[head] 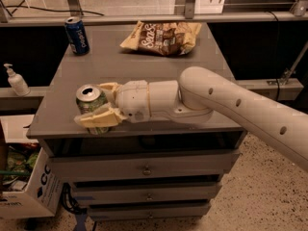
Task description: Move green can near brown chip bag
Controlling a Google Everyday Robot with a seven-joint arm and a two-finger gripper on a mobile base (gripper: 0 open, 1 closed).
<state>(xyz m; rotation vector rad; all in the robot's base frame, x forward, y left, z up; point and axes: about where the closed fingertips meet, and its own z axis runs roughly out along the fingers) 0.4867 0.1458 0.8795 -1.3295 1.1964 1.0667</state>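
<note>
The green can (89,101) stands upright near the front left corner of the grey table (144,66), its silver top facing up. My gripper (102,103) reaches in from the right and straddles the can. One cream finger lies across the can's front and the other sits behind it, both still closing in. The can rests on the table. The brown chip bag (161,37) lies flat at the far middle of the table, well behind the gripper and to its right.
A dark blue soda can (77,35) stands at the table's far left corner. A soap bottle (17,81) sits on a ledge to the left. A cardboard box (24,191) stands on the floor at lower left. Drawers (147,167) are below the tabletop.
</note>
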